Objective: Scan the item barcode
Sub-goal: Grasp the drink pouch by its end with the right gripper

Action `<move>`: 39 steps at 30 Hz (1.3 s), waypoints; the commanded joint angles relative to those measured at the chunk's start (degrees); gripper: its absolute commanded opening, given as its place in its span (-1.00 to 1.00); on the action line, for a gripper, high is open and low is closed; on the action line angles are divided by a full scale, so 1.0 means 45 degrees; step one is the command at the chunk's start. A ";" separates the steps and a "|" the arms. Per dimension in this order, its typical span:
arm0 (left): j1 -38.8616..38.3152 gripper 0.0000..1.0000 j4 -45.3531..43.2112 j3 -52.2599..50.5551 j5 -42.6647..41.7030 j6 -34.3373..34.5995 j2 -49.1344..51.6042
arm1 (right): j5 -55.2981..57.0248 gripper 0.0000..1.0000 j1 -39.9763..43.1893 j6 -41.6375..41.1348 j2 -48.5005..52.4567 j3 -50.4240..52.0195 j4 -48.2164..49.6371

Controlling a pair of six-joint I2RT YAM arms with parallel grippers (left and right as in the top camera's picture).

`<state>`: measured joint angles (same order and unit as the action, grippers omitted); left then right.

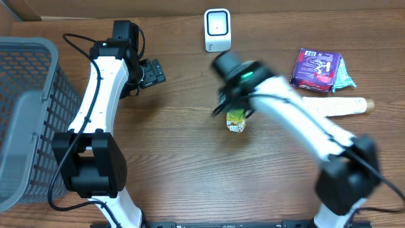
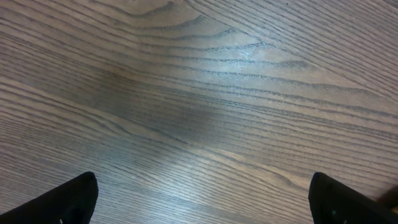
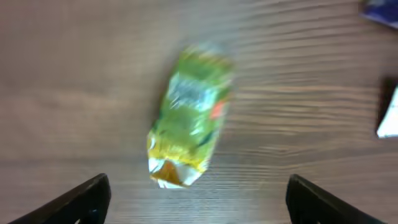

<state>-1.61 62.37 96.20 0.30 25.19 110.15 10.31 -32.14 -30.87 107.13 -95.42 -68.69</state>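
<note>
Right hand [image 3: 198, 204] is spread wide and gripping nothing. The green-and-yellow packet [image 3: 189, 127] lies flat on the bench [image 3: 74, 74] just ahead of it, between the two fingers and touching neither. Scanner [image 1: 217, 30] stands beyond that hand, apart from it. Left hand [image 2: 202, 198] gapes open too, bare wood beneath it.

even light; pouch [image 3: 189, 115] motion-blurred
</note>
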 commanded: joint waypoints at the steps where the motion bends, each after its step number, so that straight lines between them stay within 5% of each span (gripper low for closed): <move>1: 0.0019 0.99 -0.0005 0.0073 0.0170 0.0126 -0.0165 | -0.3322 0.82 0.1666 -0.0525 -0.0194 0.0515 0.0374; 10: 0.0019 0.99 -0.0005 0.0073 0.0170 0.0126 -0.0165 | -0.7480 0.83 0.2244 0.1477 -0.0160 0.4765 0.4337; 17: 0.0019 0.99 -0.0005 0.0073 0.0170 0.0126 -0.0165 | -0.7179 0.81 0.2220 0.1923 -0.0160 0.6300 0.6164; 26: 0.0019 0.99 -0.0005 0.0073 0.0170 0.0126 -0.0165 | -0.6926 0.52 0.2234 0.1923 -0.0160 0.8063 0.8670; 35: 0.0019 0.99 -0.0005 0.0073 0.0170 0.0126 -0.0165 | -0.6737 -0.45 0.2259 0.2312 -0.0165 0.8019 0.8694; 39: 0.0019 0.99 -0.0005 0.0073 0.0170 0.0126 -0.0165 | -0.6747 -0.67 0.2259 0.2657 -0.0272 0.7504 0.8082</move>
<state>-1.61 62.37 96.20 0.30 25.19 110.15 -21.93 -21.74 -20.80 106.02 -60.86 -30.50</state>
